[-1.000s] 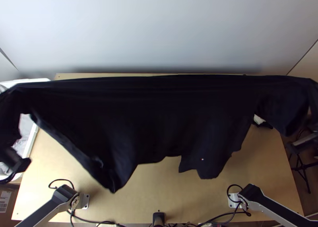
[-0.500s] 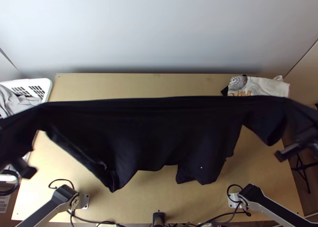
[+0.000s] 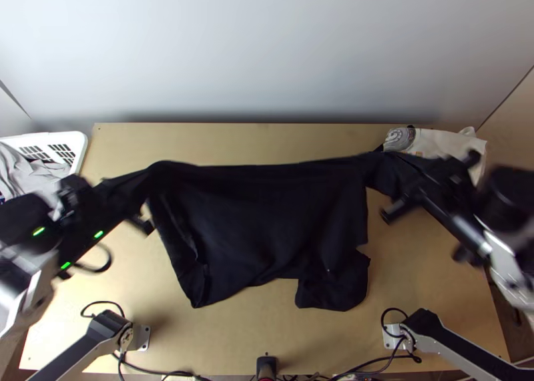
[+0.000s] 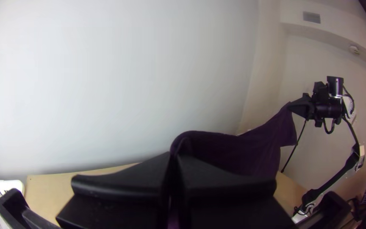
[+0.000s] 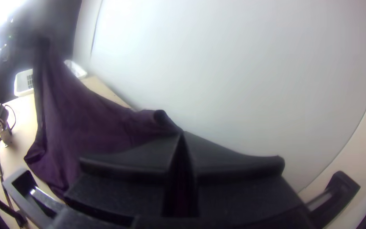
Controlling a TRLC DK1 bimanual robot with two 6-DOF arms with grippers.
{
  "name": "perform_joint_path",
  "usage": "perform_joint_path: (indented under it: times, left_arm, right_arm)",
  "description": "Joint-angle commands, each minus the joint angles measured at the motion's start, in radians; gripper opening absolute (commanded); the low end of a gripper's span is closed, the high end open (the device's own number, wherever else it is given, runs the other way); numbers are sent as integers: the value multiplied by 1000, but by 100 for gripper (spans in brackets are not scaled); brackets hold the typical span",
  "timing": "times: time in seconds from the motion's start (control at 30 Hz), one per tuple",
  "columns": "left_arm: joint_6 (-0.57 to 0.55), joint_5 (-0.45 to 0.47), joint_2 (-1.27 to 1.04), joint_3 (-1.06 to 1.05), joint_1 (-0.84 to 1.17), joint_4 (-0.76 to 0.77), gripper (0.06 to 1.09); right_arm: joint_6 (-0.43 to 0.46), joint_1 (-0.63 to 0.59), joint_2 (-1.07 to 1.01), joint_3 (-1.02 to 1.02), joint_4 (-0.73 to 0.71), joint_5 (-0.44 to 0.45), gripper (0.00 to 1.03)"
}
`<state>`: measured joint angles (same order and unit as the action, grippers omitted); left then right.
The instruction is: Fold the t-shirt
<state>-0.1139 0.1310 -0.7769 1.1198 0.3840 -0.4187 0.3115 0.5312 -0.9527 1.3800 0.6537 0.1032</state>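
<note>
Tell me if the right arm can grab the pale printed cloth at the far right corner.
Probably not: the right arm has its jaws shut on the dark t-shirt and would need to let go first. The pale cloth looks near enough.

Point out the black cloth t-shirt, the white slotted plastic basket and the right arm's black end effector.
Black cloth t-shirt (image 3: 257, 224): top view, middle of its body.
White slotted plastic basket (image 3: 50, 137): top view, far rim.
Right arm's black end effector (image 5: 182, 135): right wrist view, between its fingertips.
</note>
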Motion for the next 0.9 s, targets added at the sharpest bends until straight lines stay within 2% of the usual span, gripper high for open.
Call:
perform_joint_path:
  times: [0.0,0.23,0.47,0.63,0.87]
  left_arm:
    - [10,5,-182,-124,-71,247,9]
    - [8,-16,-417,-156,-129,483,9]
    - [33,-39,-631,-140,-181,669,9]
    - [60,-59,-792,-106,-204,745,9]
    - [60,-73,-970,-2,-247,776,9]
  right_arm:
    - [5,-168,-207,-61,-220,-123,3]
    - [-26,-232,-471,-25,-390,-148,3]
    - [-55,-250,-702,110,-453,-148,3]
    - [-60,-246,-834,185,-468,-146,3]
    - [-63,-240,-994,237,-517,-145,3]
